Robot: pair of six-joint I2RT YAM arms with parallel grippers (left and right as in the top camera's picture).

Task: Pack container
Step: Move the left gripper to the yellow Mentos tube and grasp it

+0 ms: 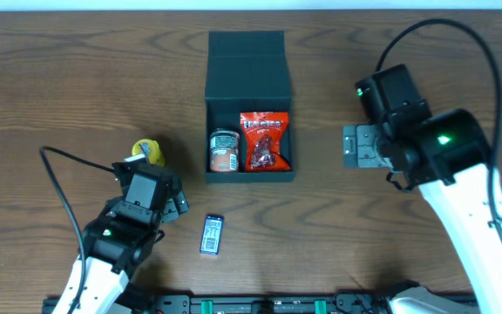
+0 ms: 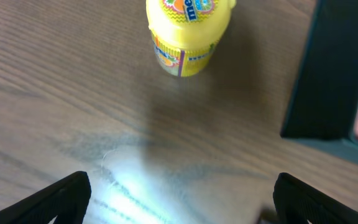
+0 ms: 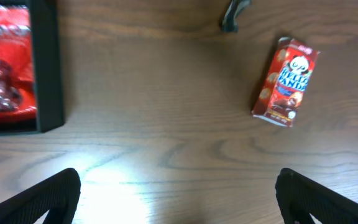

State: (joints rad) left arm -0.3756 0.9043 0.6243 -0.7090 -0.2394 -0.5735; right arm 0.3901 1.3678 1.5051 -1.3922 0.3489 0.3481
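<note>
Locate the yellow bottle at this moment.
Overhead, the yellow bottle sits on the table left of the container, outside it, just ahead of the open left claw.

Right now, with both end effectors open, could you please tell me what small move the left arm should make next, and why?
Probably ease the left end effector forward toward the yellow bottle. It sits on the table just ahead, roughly centred between the open fingers, outside the container, which already holds a can and a red bag.
</note>
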